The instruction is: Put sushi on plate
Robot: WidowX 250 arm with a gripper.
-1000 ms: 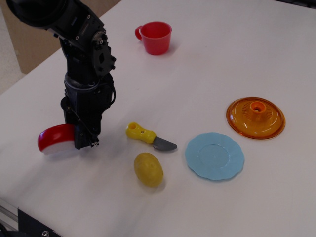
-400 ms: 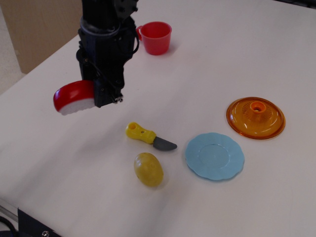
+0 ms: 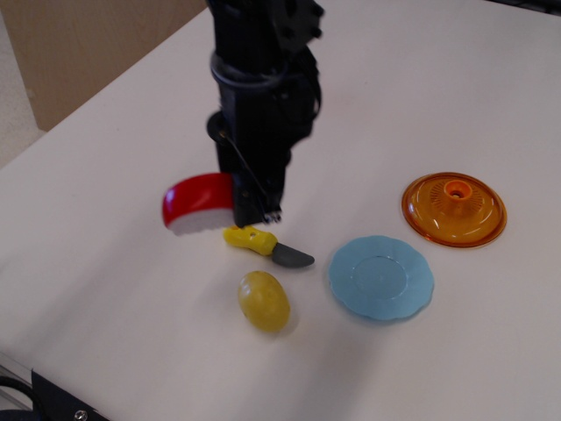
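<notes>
My black gripper (image 3: 238, 206) is shut on the sushi (image 3: 196, 203), a half-round piece with a glossy red top and white base. It holds the sushi in the air above the table, just over the toy knife's yellow handle. The light blue plate (image 3: 381, 277) with a wavy rim lies flat on the table to the right of the gripper, apart from it. Nothing lies on the plate.
A toy knife (image 3: 266, 245) with a yellow handle lies below the gripper. A yellow potato toy (image 3: 263, 301) sits in front of it. An orange domed lid (image 3: 454, 209) lies behind the plate at the right. The arm hides the back of the white table (image 3: 105, 289).
The gripper has lifted the sushi off the table at the left and carried it right, toward the plate. The red cup seen earlier is now hidden behind the arm.
</notes>
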